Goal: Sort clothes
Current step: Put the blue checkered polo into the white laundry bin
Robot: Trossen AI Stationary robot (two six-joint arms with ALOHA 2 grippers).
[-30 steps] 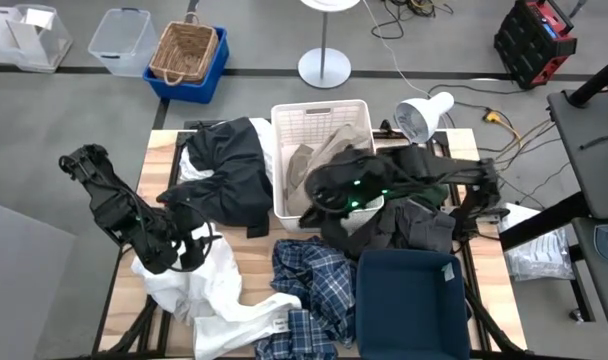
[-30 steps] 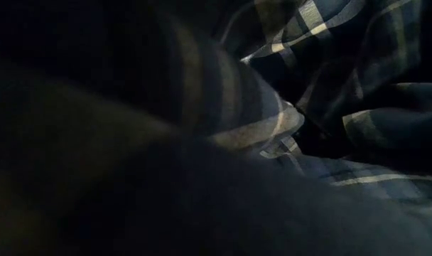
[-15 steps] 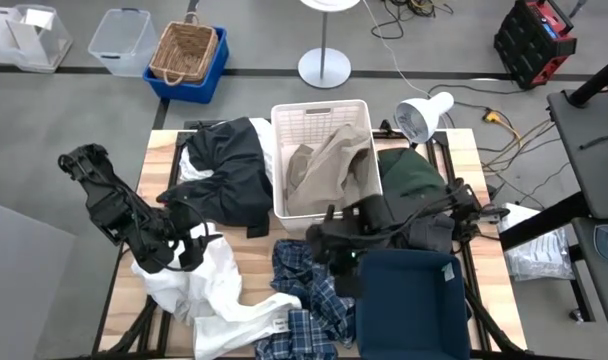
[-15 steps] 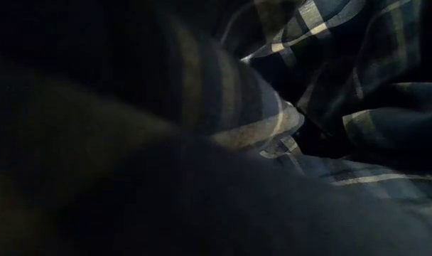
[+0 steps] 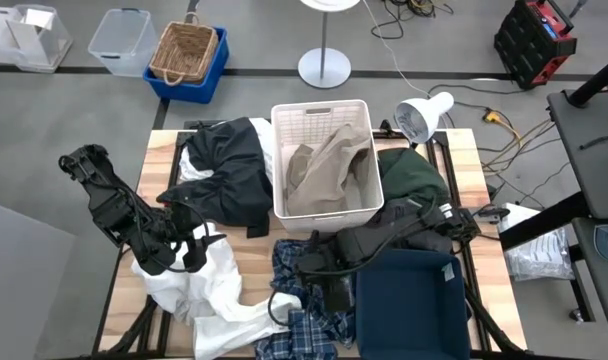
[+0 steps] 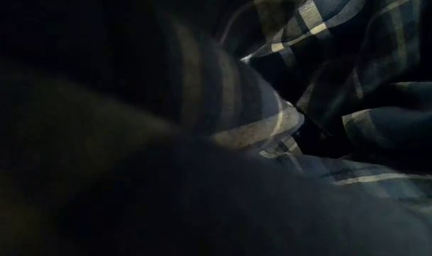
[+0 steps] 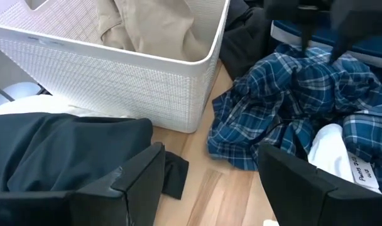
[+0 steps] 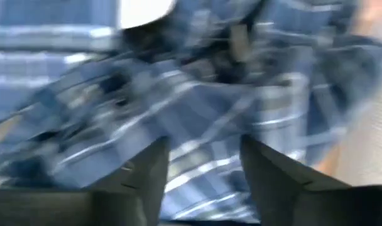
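Plaid shirt (image 5: 309,285), one of it, lies bunched at the table's near middle, and the right tool (image 5: 334,292) hovers right over it, fingers apart. Left tool (image 5: 189,245) waits spread over one white garment (image 5: 209,285) on the left. One tan piece (image 5: 324,170) sits in the white basket (image 5: 322,112); one dark blue bin (image 5: 409,305) stands near right. Wooden table (image 5: 254,250), grey floor around.

Grey floor (image 5: 64,110) around a wooden desk (image 5: 144,160). Beyond it: a clear plastic tub (image 5: 121,38), a wicker basket (image 5: 187,50) (inside a blue crate), a round lamp base (image 5: 324,68), cables (image 5: 414,20), a red-and-black case (image 5: 534,40).
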